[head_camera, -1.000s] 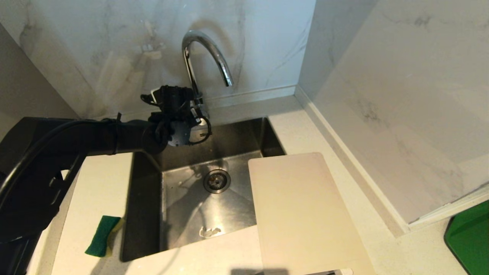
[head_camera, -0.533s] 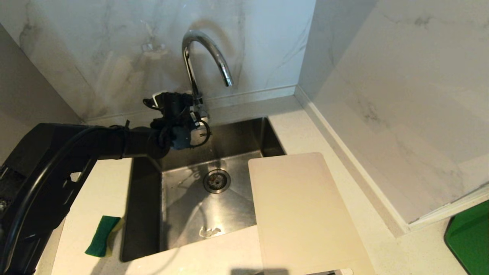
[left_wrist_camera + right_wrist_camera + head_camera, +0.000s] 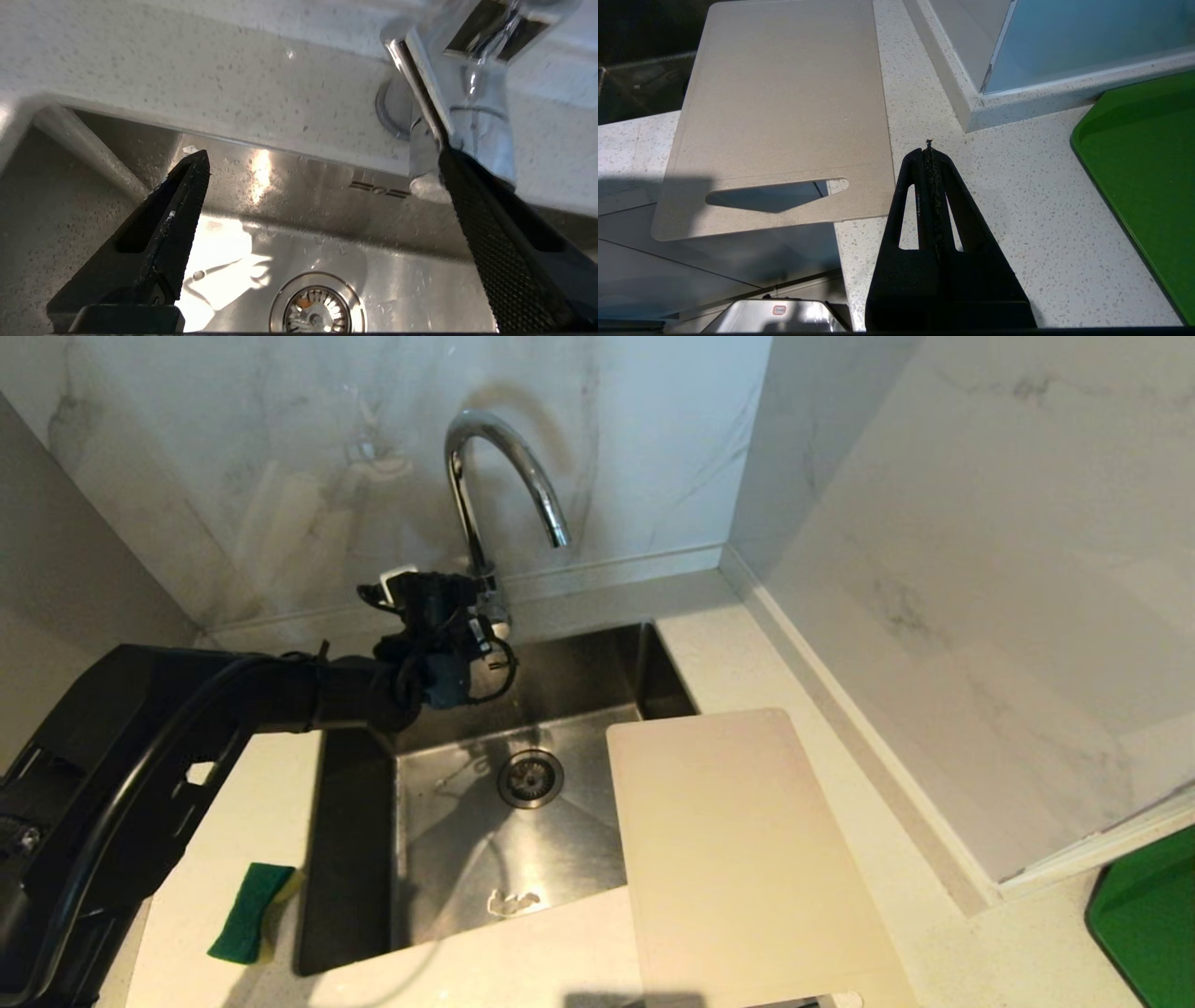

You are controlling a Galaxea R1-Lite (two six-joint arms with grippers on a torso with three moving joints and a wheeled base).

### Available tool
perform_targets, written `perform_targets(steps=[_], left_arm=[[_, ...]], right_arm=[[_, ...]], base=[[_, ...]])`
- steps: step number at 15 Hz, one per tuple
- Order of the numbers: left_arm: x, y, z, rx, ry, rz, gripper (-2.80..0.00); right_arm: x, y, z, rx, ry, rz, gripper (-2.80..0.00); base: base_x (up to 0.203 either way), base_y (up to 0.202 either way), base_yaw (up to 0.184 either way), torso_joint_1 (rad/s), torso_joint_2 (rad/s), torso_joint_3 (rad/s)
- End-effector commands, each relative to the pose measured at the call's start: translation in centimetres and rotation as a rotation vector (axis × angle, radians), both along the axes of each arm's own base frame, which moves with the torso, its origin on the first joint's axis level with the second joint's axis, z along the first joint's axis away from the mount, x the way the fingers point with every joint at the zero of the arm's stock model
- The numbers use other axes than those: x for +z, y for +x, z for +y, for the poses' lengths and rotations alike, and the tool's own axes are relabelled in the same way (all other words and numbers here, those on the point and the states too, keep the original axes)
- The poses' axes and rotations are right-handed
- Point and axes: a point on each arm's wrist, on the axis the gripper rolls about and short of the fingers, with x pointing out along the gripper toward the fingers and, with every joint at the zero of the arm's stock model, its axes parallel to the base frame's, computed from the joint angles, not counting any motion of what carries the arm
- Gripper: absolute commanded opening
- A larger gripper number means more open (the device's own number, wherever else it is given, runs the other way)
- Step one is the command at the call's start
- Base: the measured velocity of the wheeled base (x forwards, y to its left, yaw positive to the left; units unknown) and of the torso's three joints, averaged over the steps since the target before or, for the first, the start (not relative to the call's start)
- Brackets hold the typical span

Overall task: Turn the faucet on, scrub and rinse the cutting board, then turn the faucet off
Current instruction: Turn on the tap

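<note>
The left gripper [image 3: 322,158] is hovering at the base of the faucet [image 3: 495,476], over the back edge of the sink [image 3: 355,859], with its jaws standing wide apart. One finger [image 3: 486,224] is lying against the faucet's chrome lever [image 3: 420,93]; the other is standing clear. No water is running from the spout. The cutting board [image 3: 738,859] is lying flat on the countertop [image 3: 252,803], its left edge overhanging the sink. The right gripper [image 3: 930,154] is resting above the countertop, jaws pressed together and empty, just beside the cutting board's slotted end. A green sponge [image 3: 250,912] is lying left of the sink.
</note>
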Motion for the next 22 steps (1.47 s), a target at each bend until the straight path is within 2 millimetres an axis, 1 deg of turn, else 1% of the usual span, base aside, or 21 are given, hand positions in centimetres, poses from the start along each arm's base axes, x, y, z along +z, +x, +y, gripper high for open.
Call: perform_targets(steps=[1,6,11,13,16,22], left_arm=[[-0.4,0.2,0.2,0.005,0.001,0.006,0.00],[0.1,-0.3,0.6,0.014,-0.019,0.043,0.00],[1.7,-0.9,1.1,0.022,-0.067,0.024,0.00],[2.9,-1.5,1.0,0.014,-0.103,-0.003,0.00],[4.2,-2.6,1.3,0.024,-0.181,-0.027,0.00],[5.1,-4.1,2.3,0.079,-0.300,0.041,0.00]], right_arm=[[0.0,0.0,0.0,0.001,0.000,0.000,-2.80],[0.0,0.0,0.0,0.001,0.000,0.000,-2.80],[0.0,0.0,0.0,0.001,0.000,0.000,-2.80],[0.0,0.0,0.0,0.001,0.000,0.000,-2.80],[0.0,0.0,0.0,0.001,0.000,0.000,-2.80],[0.0,0.0,0.0,0.001,0.000,0.000,-2.80]], base=[[0.000,0.000,0.000,0.000,0.00,0.000],[0.000,0.000,0.000,0.000,0.00,0.000],[0.000,0.000,0.000,0.000,0.00,0.000],[0.000,0.000,0.000,0.000,0.00,0.000],[0.000,0.000,0.000,0.000,0.00,0.000],[0.000,0.000,0.000,0.000,0.00,0.000]])
